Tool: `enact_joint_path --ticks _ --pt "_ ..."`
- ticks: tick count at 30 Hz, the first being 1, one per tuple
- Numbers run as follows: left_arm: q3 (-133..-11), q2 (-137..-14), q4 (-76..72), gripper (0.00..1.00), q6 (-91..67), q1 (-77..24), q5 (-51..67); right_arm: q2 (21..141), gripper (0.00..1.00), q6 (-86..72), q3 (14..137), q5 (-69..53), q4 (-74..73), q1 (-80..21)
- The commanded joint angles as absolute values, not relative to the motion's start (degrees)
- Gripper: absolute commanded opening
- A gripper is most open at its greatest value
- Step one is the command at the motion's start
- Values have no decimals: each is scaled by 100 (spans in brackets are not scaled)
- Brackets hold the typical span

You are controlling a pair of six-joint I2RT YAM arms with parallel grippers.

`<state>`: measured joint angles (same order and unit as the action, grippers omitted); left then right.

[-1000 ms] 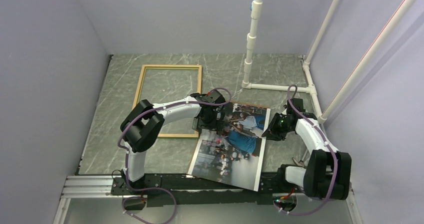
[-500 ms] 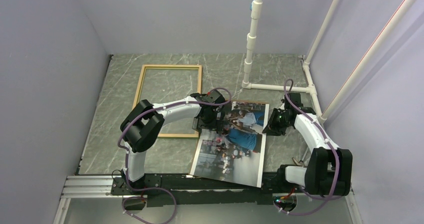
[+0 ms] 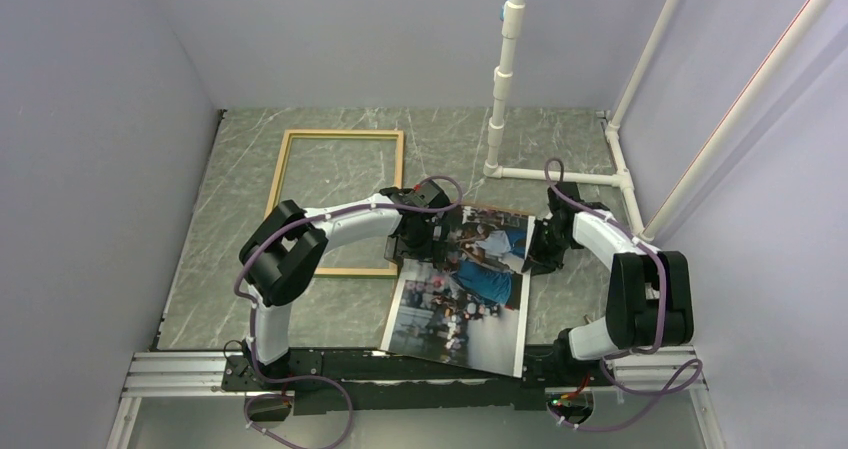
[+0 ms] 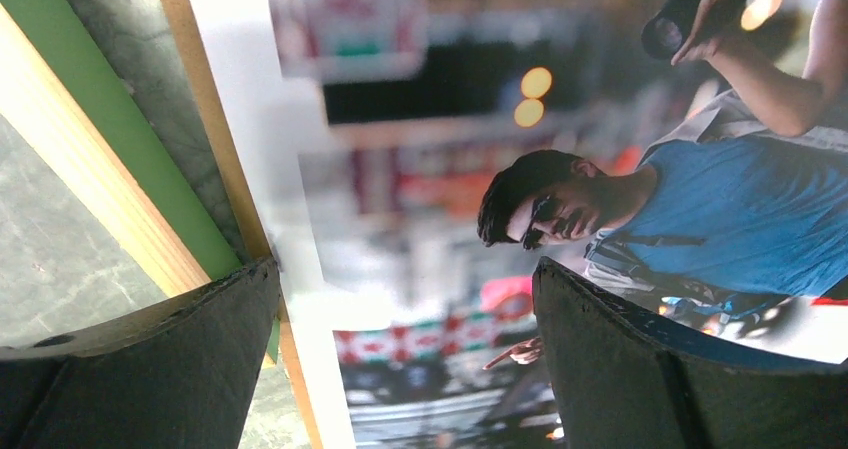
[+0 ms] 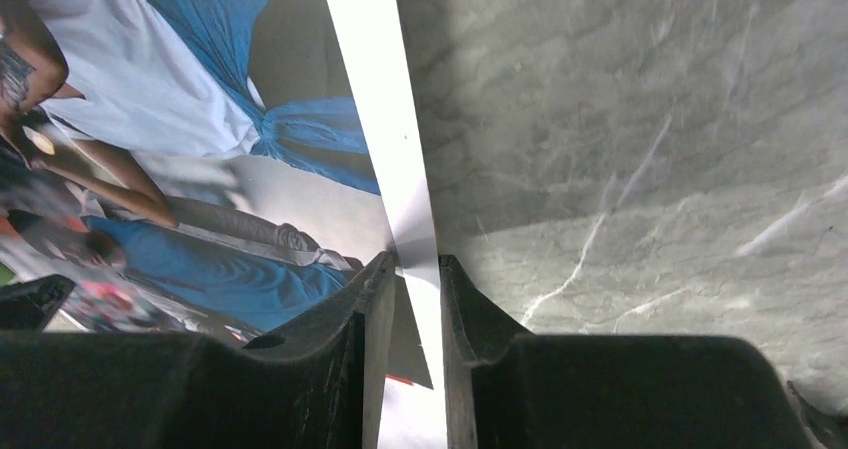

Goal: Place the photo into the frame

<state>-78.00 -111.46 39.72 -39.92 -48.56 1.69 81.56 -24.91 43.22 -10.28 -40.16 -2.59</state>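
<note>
The photo, a street scene with a man in a blue shirt, lies face up on the marble table between both arms. The light wood frame lies flat to its left; the photo's left edge reaches the frame's near right corner. My left gripper hovers open over the photo's left border, with the frame's wood and green rail beside its left finger. My right gripper is part open around the photo's white right edge, which runs between its narrow jaws.
A brown board edge shows under the photo's left border. White pipes stand at the back right and run along the table there. Lilac walls close in the left, back and right. A metal rail lines the near edge.
My right gripper has shifted a little and turned at the photo's right edge, and the photo has turned slightly with it. The left arm has stayed put.
</note>
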Motion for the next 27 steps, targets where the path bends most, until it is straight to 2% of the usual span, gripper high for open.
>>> enact_joint_path --ticks 1,9,12,15,22,27 --pt "-7492 -11384 2825 99 -4176 -4942 734 8305 26 -2601 5126 -1077 -3768 -340" --pt "-7496 -11485 2681 99 -4201 -4943 871 8264 30 -2740 5194 -1429 -3519 -383" --pt "-7453 -11473 2571 99 -4231 -4940 930 8159 48 -2728 5258 -1412 -3599 -422" --pt "-7488 -11494 2563 100 -4228 -4942 951 8032 53 -2707 5132 -1423 -3602 -444" --pt "-7447 -11524 2462 100 -4262 -4942 1009 7749 52 -2802 4718 -1689 -3336 -451" --pt "-7433 -11510 2513 99 -4254 -4941 984 8153 49 -2744 4650 -1474 -3176 -434"
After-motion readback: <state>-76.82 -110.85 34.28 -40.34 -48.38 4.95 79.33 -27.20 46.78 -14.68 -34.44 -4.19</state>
